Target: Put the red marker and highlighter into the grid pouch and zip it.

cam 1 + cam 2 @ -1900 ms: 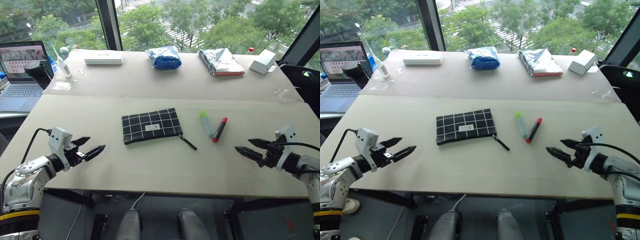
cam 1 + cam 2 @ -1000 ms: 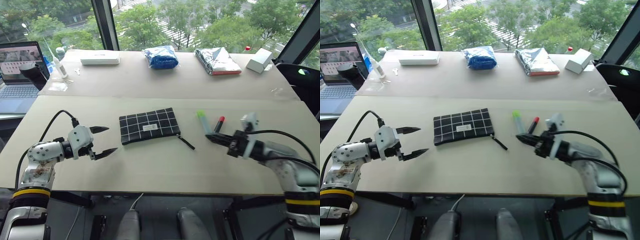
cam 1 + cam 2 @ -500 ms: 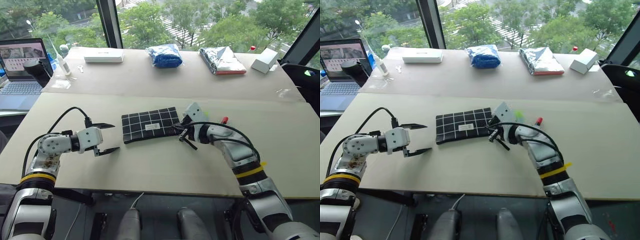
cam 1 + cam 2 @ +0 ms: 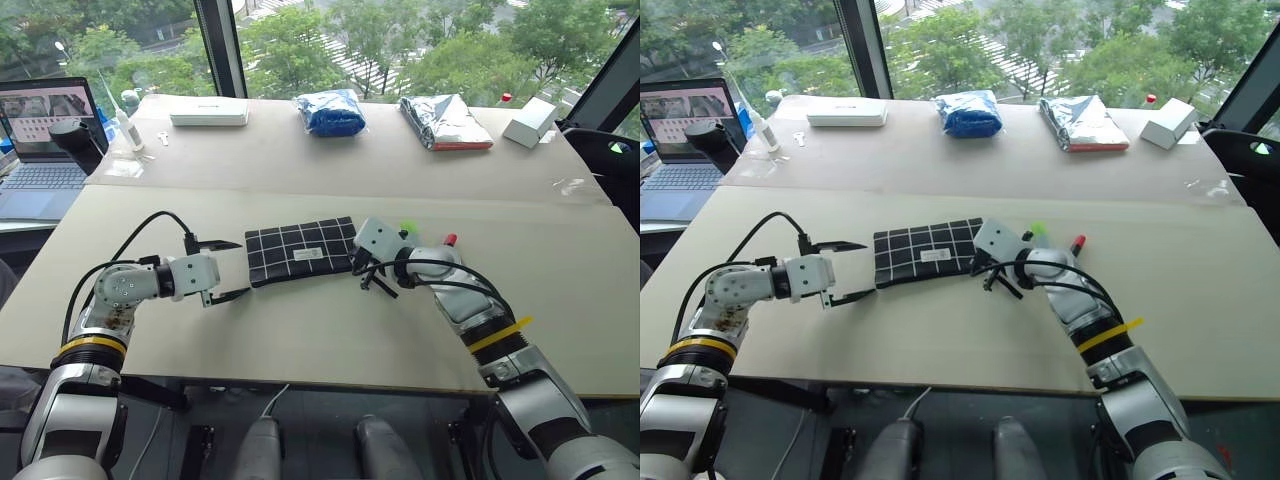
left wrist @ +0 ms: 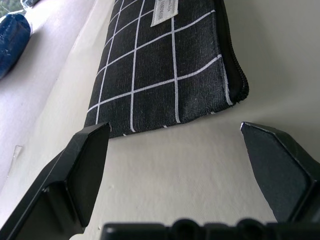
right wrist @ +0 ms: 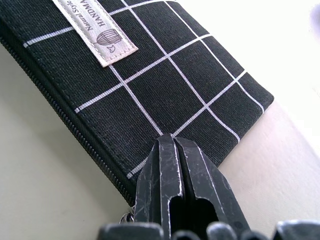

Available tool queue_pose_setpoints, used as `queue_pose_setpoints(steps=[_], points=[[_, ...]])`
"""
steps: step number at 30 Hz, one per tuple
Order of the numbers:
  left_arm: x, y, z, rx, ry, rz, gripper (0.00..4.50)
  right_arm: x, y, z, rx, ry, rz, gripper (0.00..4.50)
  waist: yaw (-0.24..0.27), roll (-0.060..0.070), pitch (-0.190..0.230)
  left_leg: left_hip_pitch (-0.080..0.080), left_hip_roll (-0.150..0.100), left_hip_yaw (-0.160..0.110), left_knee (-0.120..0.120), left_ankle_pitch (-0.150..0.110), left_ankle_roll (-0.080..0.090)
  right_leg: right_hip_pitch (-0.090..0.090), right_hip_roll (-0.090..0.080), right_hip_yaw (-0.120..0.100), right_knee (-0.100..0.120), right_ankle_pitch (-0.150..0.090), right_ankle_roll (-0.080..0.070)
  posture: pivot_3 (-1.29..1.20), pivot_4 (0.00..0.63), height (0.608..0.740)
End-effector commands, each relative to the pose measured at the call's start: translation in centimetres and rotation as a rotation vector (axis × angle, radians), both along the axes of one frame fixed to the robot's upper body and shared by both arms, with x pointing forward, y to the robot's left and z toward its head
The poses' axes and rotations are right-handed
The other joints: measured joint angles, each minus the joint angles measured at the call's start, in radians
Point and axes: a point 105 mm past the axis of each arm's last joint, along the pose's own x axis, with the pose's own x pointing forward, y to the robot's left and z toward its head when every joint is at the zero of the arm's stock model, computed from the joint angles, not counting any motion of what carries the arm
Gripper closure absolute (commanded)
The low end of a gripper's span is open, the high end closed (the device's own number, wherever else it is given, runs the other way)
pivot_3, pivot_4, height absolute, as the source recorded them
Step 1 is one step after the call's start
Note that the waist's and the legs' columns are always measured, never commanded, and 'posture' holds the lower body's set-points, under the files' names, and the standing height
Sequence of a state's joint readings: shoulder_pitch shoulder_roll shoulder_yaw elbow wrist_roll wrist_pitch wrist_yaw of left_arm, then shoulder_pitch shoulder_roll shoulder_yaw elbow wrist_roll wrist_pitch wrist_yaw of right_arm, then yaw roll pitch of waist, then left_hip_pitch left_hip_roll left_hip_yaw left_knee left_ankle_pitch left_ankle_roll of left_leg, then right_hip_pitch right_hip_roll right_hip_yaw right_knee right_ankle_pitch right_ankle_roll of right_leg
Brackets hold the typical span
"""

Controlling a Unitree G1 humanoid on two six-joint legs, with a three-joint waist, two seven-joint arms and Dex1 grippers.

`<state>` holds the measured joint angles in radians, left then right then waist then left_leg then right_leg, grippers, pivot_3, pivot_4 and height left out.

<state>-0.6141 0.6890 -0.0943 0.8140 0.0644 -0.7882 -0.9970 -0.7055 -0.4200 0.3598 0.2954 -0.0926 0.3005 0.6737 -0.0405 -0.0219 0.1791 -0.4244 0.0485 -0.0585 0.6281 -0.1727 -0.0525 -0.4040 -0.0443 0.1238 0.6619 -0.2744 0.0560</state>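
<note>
The grid pouch (image 4: 303, 251) lies flat on the bench (image 4: 330, 330), between the two claws, label side up. The left claw (image 4: 229, 269) is released, fingers spread wide, sitting just beside the pouch's left end; in the left wrist view that short end (image 5: 165, 80) lies just ahead of the two spread fingers (image 5: 82, 170), not touching them. The right claw (image 6: 175, 165) is clenched, fingers pressed together with nothing seen between them, its tip at the pouch's right end by the zipper corner; cannot tell if it actually touches the fabric. The zipper strap (image 4: 378, 281) trails on the bench just below the right claw. The highlighter (image 4: 409, 226) and the red marker (image 4: 449, 240) lie behind the right claw's arm, mostly hidden, only green cap and red tip showing, both outside the pouch. Far beyond both claws at the back of the bench: a blue bag (image 4: 331, 111), a silver packet (image 4: 441, 122), a white box (image 4: 208, 111). A laptop (image 4: 35, 135) sits well off to the left claw's outer side.
</note>
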Motion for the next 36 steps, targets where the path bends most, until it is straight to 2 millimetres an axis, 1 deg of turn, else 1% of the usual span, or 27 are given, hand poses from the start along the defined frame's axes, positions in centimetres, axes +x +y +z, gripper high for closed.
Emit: queue_pose_setpoints(steps=[1, 4, 8, 14, 22, 25, 28, 29, 32, 33, 35, 36], points=[[0.1, -0.6, -0.5, 0.038, -0.045, -0.025, 0.0, 0.2, -0.3, 0.5, 0.012, -0.01, -0.008, 4.45, 0.0, 0.0, 0.0, 0.0, 0.0, 0.0, 0.0, 0.0, 0.0, 0.0, 0.0, 0.0, 0.0, 0.0, 0.0, 0.0, 0.15, 0.74], [0.3, -0.7, -0.6, 0.039, -0.066, -0.027, 0.0, 0.2, -0.3, 0.6, 0.013, -0.021, -0.01, 4.45, 0.0, 0.0, 0.0, 0.0, 0.0, 0.0, 0.0, 0.0, 0.0, 0.0, 0.0, 0.0, 0.0, 0.0, 0.0, 0.0, 0.15, 0.74], [0.4, -1.7, -0.5, 0.022, -0.103, -0.066, 0.0, -0.2, -0.3, 0.1, 0.011, -0.003, 0.005, 4.45, 0.002, 0.0, 0.0, 0.0, 0.0, 0.0, 0.0, 0.0, 0.0, 0.0, 0.0, 0.0, 0.001, 0.0, 0.0, 0.0, 0.15, 0.74], [0.3, -2.3, -0.6, 0.047, -0.135, -0.11, 0.0, -0.3, -0.4, 0.2, 0.013, -0.002, 0.005, 4.45, 0.002, 0.0, 0.0, 0.0, 0.0, 0.0, 0.0, 0.0, 0.0, 0.0, 0.0, 0.0, 0.001, 0.0, 0.0, 0.0, 0.15, 0.74], [0.3, -3.1, -1.1, 0.061, -0.131, -0.143, 0.0, -0.4, -0.8, 0.1, 0.011, 0.0, -0.005, 4.45, 0.003, 0.0, 0.0, 0.0, 0.0, 0.0, 0.0, 0.0, 0.0, 0.0, 0.0, 0.0, 0.001, 0.0, 0.0, 0.0, 0.15, 0.74], [0.5, -3.7, -1.3, 0.057, -0.124, -0.151, 0.0, -0.5, -1.0, 0.1, 0.009, 0.002, -0.011, 4.45, 0.006, 0.0, 0.0, 0.0, -0.001, 0.0, 0.0, 0.0, 0.0, 0.0, 0.0, 0.0, 0.0, 0.0, 0.0, 0.0, 0.15, 0.74], [0.7, -4.2, -1.3, 0.05, -0.123, -0.161, 0.77, -0.5, -1.3, 0.1, 0.01, 0.001, -0.021, 4.5, 0.007, 0.0, 0.0, 0.0, -0.001, 0.0, 0.0, 0.0, 0.0, 0.001, 0.0, 0.0, 0.0, 0.0, 0.0, 0.0, 0.15, 0.74], [0.7, -4.4, -1.2, 0.046, -0.122, -0.166, 1.12, -0.5, -1.3, 0.1, 0.01, 0.001, -0.023, 4.5, 0.007, 0.0, 0.0, 0.0, -0.001, 0.0, 0.0, 0.0, 0.0, 0.001, 0.0, 0.0, 0.0, 0.0, 0.0, 0.0, 0.15, 0.74], [0.7, -5.1, -1.1, 0.034, -0.123, -0.188, 2.4, -0.5, -1.5, 0.1, 0.01, 0.002, -0.027, 4.5, 0.008, 0.0, 0.0, 0.0, -0.001, 0.0, 0.0, 0.0, 0.0, 0.001, 0.0, 0.0, 0.0, 0.0, 0.0, 0.0, 0.15, 0.74], [0.7, -5.2, -1.0, 0.031, -0.122, -0.194, 2.7, -0.5, -1.5, 0.1, 0.01, 0.002, -0.027, 4.5, 0.008, 0.0, 0.0, 0.0, -0.001, 0.0, 0.0, 0.0, 0.0, 0.001, 0.0, 0.0, 0.0, 0.0, 0.0, 0.0, 0.15, 0.74], [0.7, -5.4, -1.0, 0.029, -0.118, -0.202, 3.46, -0.6, -1.5, 0.0, 0.011, 0.003, -0.028, 4.5, 0.008, 0.0, 0.0, 0.0, -0.001, 0.0, 0.0, 0.0, 0.0, 0.001, 0.0, 0.0, 0.001, 0.0, 0.0, 0.0, 0.15, 0.74], [0.7, -5.4, -1.0, 0.028, -0.115, -0.205, 3.75, -0.6, -1.5, 0.0, 0.011, 0.004, -0.029, 4.5, 0.008, 0.0, 0.0, 0.0, -0.001, 0.0, 0.0, 0.0, 0.0, 0.001, 0.0, 0.0, 0.0, 0.0, 0.0, 0.0, 0.15, 0.74]])
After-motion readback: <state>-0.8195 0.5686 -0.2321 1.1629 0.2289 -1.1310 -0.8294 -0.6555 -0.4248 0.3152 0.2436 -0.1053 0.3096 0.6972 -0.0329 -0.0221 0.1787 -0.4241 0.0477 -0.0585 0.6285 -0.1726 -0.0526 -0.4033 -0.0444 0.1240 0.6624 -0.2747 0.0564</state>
